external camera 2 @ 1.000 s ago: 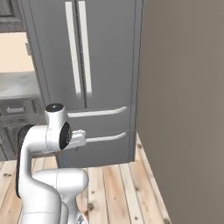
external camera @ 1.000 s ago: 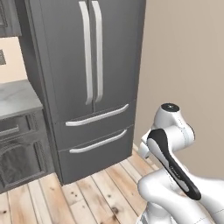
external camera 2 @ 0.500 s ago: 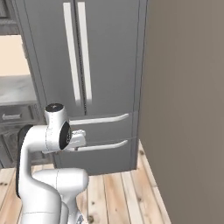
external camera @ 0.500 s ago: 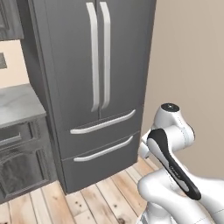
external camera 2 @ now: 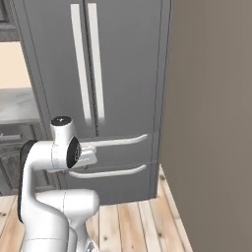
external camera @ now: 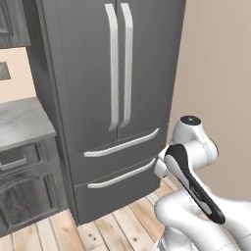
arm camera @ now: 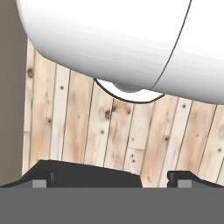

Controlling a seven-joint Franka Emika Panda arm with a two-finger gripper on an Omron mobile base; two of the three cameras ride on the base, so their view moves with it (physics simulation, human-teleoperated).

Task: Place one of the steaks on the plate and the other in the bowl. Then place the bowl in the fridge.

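Gripper (arm camera: 109,179) fingers are spread wide and nothing is held; only pale wooden floor (arm camera: 87,131) lies beneath. Ahead, the tall grey steel fridge (external camera: 112,98), doors shut, looks bigger than before, so the base has been driven closer.

One fridge (external camera: 98,98); two door handles, two drawer handles.
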